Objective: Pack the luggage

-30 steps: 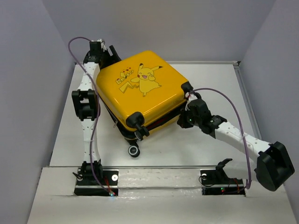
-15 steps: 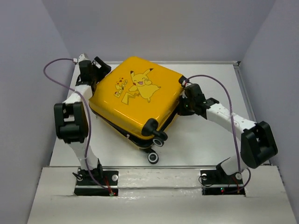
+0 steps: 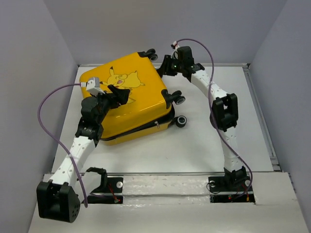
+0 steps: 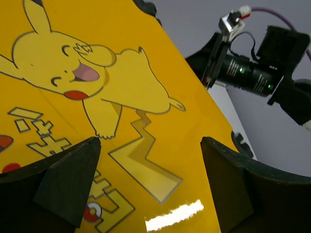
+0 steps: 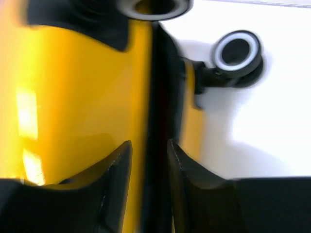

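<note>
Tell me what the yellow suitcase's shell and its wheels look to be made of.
Glossy yellow hard-shell suitcase: likely moulded plastic; bright light reflections streak its smooth, rigid lid. Black wheel: probably hard plastic or rubber, with a pale ring on its face; the picture is too blurred to say which.

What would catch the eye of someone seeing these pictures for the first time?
The glossy yellow luggage with its Pikachu cartoon stands out first, lying lid-up on the far left of the white table. The left gripper hovers wide open just above the cartoon. The right gripper is at the case's far right corner by the black wheels, its fingers slightly apart and lined up with the dark seam.
</note>
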`<state>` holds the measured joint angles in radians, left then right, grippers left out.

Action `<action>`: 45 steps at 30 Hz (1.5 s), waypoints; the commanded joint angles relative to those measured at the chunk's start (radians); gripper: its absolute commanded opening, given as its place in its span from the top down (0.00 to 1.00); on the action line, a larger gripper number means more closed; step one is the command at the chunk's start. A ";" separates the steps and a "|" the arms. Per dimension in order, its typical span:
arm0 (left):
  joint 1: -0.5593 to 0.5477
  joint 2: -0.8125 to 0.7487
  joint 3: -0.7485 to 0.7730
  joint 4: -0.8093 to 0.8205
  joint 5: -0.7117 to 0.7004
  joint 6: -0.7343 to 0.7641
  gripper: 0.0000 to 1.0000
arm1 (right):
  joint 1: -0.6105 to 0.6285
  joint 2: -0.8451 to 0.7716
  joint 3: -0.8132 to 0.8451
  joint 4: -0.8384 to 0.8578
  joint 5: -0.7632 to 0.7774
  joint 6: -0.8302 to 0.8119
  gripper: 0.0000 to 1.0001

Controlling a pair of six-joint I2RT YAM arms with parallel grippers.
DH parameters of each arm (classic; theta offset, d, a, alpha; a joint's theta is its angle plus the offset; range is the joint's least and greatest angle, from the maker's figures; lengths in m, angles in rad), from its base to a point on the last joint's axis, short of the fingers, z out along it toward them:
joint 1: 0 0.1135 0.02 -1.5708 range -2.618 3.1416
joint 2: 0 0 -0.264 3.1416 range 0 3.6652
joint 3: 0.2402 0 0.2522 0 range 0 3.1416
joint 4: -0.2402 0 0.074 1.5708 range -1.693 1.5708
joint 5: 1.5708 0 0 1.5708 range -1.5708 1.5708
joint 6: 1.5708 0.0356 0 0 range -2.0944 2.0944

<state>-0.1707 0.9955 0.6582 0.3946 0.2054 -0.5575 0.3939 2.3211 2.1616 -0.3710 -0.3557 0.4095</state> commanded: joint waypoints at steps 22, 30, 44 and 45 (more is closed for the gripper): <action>0.382 -0.081 0.242 -0.602 -0.248 0.108 0.01 | 0.169 -1.112 -1.079 0.213 0.230 -0.100 0.06; 0.468 -0.032 0.133 -0.622 -0.071 0.116 0.01 | 0.169 -1.137 -1.241 0.314 0.043 -0.035 0.00; -0.021 0.011 -0.048 -0.392 -0.066 -0.111 0.01 | 0.048 -1.019 -1.321 0.434 -0.034 0.015 0.08; -0.086 0.009 -0.067 -0.367 -0.083 -0.149 0.01 | 0.018 -1.010 -1.321 0.446 -0.081 0.025 0.08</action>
<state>0.0238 0.9745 0.6804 0.0566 -0.0921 -0.5369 0.5190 1.2819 0.8459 -0.0223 -0.3630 0.4007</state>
